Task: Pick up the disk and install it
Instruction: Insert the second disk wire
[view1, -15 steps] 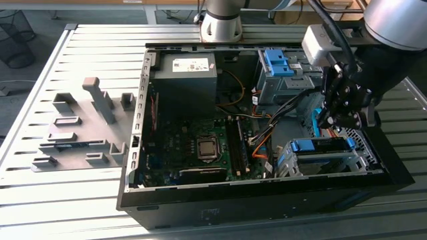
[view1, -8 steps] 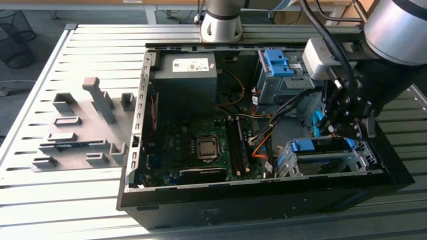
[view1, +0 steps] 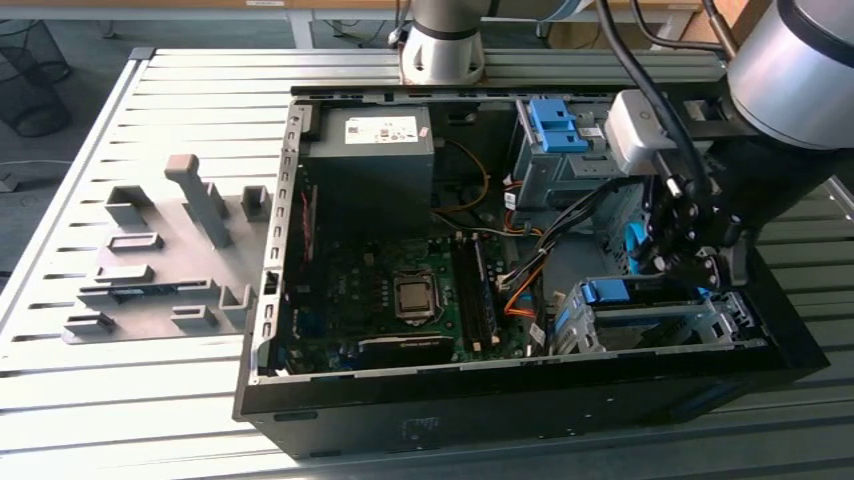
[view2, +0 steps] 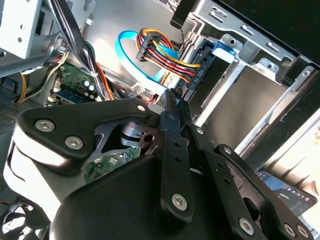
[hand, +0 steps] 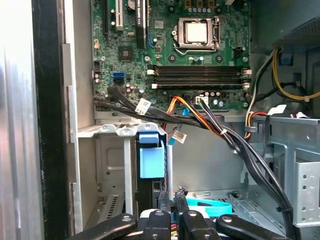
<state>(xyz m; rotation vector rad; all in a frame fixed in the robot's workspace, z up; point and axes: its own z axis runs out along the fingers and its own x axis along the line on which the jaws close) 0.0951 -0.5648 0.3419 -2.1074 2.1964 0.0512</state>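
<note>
An open computer case (view1: 534, 400) lies on the slatted table. The disk (view1: 647, 318) lies in the silver drive cage (view1: 727, 325) at the case's near corner on the exterior view's right. Its blue rail shows (view1: 621, 292) (hand: 151, 160), its label is hidden. In the second wrist view the cage (view2: 260, 65) has a blue tab, and a connector with coloured wires (view2: 165, 57) sits at its edge. My gripper (view1: 701, 270) (view2: 175, 97) (hand: 174, 196) hangs inside the case just beside the cage. It is shut, with nothing seen between its fingers.
A dark grey box (view1: 367, 150) with a white sticker fills the case's far corner, and a blue bracket (view1: 554, 125) stands beside it. The motherboard (view1: 400, 290) (hand: 195, 55) lies in the middle. A black cable bundle (hand: 210, 125) crosses near the cage. A grey fixture block (view1: 154, 260) sits on the exterior view's left.
</note>
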